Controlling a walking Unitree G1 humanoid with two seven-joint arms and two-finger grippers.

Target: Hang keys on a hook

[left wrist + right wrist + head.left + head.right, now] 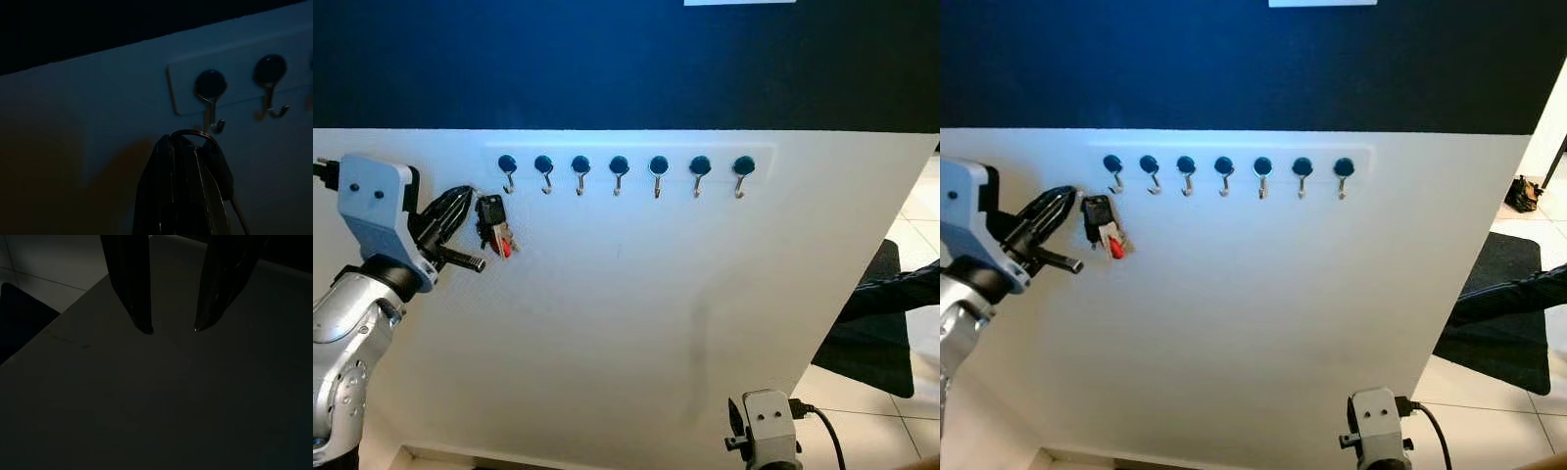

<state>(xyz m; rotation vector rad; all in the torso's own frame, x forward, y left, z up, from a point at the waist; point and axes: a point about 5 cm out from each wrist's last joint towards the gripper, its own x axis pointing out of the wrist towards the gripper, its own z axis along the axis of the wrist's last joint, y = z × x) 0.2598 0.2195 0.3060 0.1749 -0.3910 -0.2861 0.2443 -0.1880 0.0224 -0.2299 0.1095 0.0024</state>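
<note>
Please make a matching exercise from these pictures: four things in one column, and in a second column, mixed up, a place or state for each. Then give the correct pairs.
Things:
1. keys
2. left hand
3. right hand
4. row of hooks

Places or states:
A. open, holding nothing
B. on the white wall, under the dark band
C. dangling beside the leftmost hook
D. raised, shut on the key ring

Pairs: 1-C, 2-D, 3-A, 4-B

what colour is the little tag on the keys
Red tag on the keys; clearest in left eye view.
</note>
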